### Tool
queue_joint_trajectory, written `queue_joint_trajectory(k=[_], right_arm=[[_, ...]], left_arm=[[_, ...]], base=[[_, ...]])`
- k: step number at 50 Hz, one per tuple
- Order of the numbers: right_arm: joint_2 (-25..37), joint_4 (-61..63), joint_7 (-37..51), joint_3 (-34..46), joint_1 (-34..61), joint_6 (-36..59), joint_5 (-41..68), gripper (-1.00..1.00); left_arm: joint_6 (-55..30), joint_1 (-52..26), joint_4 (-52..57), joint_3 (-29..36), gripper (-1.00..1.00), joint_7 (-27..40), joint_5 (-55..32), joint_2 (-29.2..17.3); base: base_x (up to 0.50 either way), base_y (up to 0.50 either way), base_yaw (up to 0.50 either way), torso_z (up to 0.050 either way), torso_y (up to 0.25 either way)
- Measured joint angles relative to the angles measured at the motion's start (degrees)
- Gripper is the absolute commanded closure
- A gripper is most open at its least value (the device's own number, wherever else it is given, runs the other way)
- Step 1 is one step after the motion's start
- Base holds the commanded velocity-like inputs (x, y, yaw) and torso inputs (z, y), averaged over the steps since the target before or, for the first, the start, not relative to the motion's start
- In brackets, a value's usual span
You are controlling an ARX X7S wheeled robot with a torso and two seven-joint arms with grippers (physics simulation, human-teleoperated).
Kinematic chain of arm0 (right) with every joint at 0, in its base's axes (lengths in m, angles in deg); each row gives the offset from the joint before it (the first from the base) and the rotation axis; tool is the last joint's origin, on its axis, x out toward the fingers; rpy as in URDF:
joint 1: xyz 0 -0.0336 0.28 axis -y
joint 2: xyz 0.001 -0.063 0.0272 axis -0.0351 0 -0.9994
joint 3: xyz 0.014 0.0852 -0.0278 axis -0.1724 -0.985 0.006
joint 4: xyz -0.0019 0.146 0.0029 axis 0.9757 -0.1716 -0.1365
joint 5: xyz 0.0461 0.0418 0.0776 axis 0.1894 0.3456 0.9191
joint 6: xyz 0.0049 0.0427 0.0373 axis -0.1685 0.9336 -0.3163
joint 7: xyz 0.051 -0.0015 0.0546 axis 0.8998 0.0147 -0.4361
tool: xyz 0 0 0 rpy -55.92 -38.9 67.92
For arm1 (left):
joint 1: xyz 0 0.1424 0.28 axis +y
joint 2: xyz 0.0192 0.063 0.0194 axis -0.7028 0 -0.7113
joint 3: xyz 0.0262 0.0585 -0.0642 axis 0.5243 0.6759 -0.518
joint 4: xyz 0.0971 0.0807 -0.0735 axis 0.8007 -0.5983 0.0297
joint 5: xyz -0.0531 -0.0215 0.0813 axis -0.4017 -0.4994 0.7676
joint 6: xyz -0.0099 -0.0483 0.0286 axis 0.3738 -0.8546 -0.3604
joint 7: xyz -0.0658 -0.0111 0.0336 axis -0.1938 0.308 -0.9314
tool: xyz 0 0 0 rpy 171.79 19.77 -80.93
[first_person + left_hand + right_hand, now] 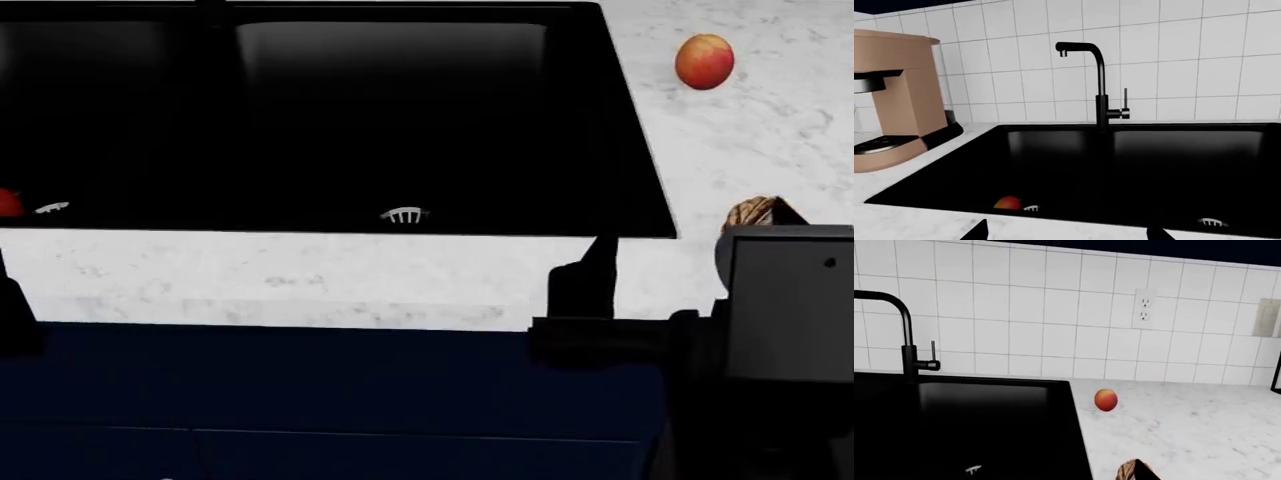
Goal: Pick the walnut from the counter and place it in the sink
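A: Where is the right gripper [601,262], and how are its jaws?

B: In the head view only one dark finger stands up over the front edge of the white marble-look counter [334,280], just beside the right front corner of the large matte black double-basin sink [587,120]. I cannot tell if the jaws are apart or together. The grey arm block is at the right of it.

A: And the small brown wrinkled walnut [751,213]?

B: It lies on the counter, to the right of the sink, near that finger but apart from it. The arm block hides its lower part. The right wrist view shows its top [1127,471] at the picture edge, with a dark fingertip touching or covering it.

A: The left gripper [1064,232]?

B: Two dark tips, well apart, so it is spread and holds nothing.

A: What else?

B: A smooth red-orange round fruit [705,61] rests further back on the counter. Another red-orange fruit [1008,203] lies in the left basin, beside a silver drain strainer [1031,208]. Behind are a black faucet [1097,80], white wall tiles [1174,55] and a tan coffee machine [897,95].
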Motion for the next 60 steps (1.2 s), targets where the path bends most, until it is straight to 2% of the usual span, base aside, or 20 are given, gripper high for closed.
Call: queue_joint_trajectory(k=[19, 60], right_arm=[[-0.2, 1.8, -0.5, -2.8, 2.6, 4.8, 3.0, -1.00], [-1.1, 1.8, -0.4, -5.7, 1.4, 4.2, 6.4, -1.00]], left_arm=[[-1.9, -1.1, 1.1, -0.8, -1.00, 0.4, -0.9, -0.5], [-2.2, -1.2, 0.9, -0.6, -1.00, 1.2, -2.1, -0.5]], base=[[0.17, 0.05, 0.00, 0.000, 0.000], [0.24, 0.08, 0.00, 0.000, 0.000]])
